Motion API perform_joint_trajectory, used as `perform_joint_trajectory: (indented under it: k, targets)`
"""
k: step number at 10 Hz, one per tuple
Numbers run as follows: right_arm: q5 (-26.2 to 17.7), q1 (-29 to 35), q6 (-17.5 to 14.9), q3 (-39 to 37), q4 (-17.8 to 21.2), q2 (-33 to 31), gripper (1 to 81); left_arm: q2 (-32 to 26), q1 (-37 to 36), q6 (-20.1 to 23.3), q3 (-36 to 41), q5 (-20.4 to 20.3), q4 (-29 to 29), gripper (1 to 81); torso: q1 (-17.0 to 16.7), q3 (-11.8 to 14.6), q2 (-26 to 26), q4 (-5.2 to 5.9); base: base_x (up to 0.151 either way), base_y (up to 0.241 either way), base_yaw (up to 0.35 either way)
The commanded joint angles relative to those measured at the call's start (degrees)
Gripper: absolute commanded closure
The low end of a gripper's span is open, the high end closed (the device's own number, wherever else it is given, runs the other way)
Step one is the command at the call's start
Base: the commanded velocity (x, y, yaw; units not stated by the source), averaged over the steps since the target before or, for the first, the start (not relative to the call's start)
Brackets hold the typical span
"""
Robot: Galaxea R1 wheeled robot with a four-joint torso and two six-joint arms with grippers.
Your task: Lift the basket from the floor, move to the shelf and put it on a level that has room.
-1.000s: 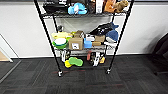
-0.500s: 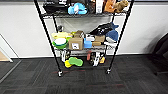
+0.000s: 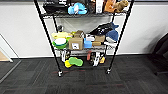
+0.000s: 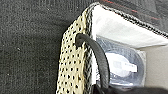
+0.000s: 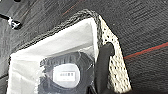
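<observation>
**Inspector:** The head view holds the same framing of the shelf [image 3: 83,37] as in the earlier frames.

**Clerk:** And the basket?

**Inspector:** The basket [image 4: 75,62] sits above dark carpet [image 4: 27,47], seen close from both wrists. Checkered weave, dark braided rim, pale lining [image 4: 117,27]. A black loop handle [image 4: 96,56] rises at one end toward the left wrist camera; the other handle [image 5: 102,65] does the same on the right wrist side. Inside lies a round dark object in clear wrapping with a white label [image 5: 65,75].

**Clerk:** Gripper state?

**Inspector:** Cannot tell for either one; the fingers are not made out.

**Clerk:** Surroundings?

**Inspector:** The shelf stands on small wheels against a white wall [image 3: 22,30]. Its tiers are cluttered: a cardboard box [image 3: 75,43], a green bowl [image 3: 60,43], a blue plush toy [image 3: 77,9], a shark toy [image 3: 112,35], green and yellow items on the lowest tier. A red line [image 5: 145,51] runs across the carpet beside the basket.
</observation>
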Motion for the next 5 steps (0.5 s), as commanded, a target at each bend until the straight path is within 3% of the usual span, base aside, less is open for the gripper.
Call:
perform_joint_trajectory:
  k: [1,5]
  targets:
    - [-2.1,5.2,0.4,1.7,0.6,-0.6,81.1,-1.0,-5.6,-0.3,1.9,2.3,-0.9,81.1,0.0,0.0,0.0,0.0,0.0,0.0,0.0]
    - [-2.1,5.0,0.4,2.0,0.7,-0.6,81.1,-1.3,-5.4,-0.8,1.9,2.2,-1.5,81.1,0.0,0.0,0.0,0.0,0.0,0.0,0.0]
